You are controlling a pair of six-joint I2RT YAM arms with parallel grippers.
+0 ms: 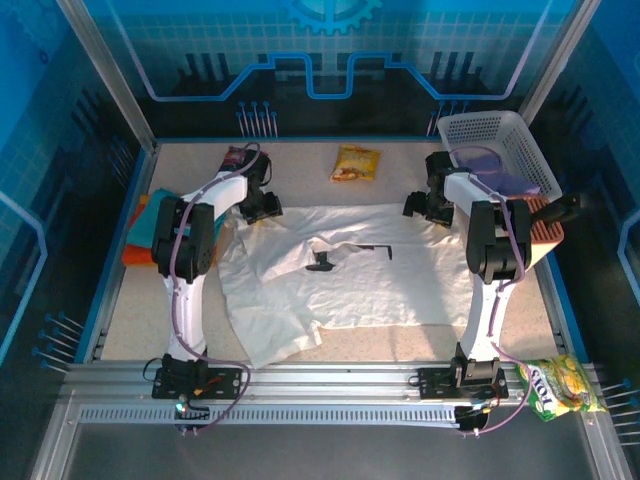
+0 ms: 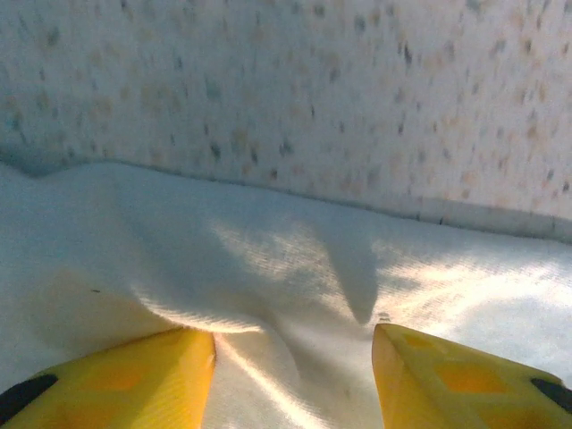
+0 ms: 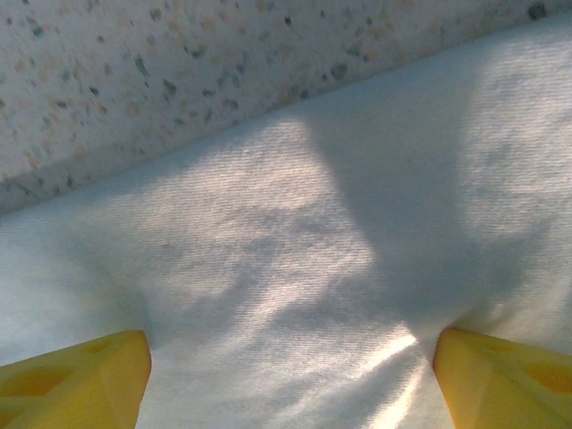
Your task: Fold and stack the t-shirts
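A large white t-shirt [image 1: 340, 275] lies spread out and rumpled across the middle of the table, its dark printed design [image 1: 321, 263] near the centre. Folded teal [image 1: 143, 218] and orange [image 1: 133, 256] t-shirts lie at the left edge. My left gripper [image 1: 262, 206] is down on the shirt's far left corner. Its yellow fingers [image 2: 134, 380] stand apart with a raised fold of white cloth [image 2: 268, 349] between them, not pinched. My right gripper [image 1: 424, 207] rests on the far right edge, its fingers [image 3: 505, 380] wide apart on flat cloth [image 3: 286, 295].
A white basket [image 1: 520, 135] stands at the back right, with an orange-brown object [image 1: 548, 232] just in front of it. A yellow packet [image 1: 357, 163] and a purple one [image 1: 238, 157] lie along the back. A green-yellow packet [image 1: 560, 385] lies on the front rail.
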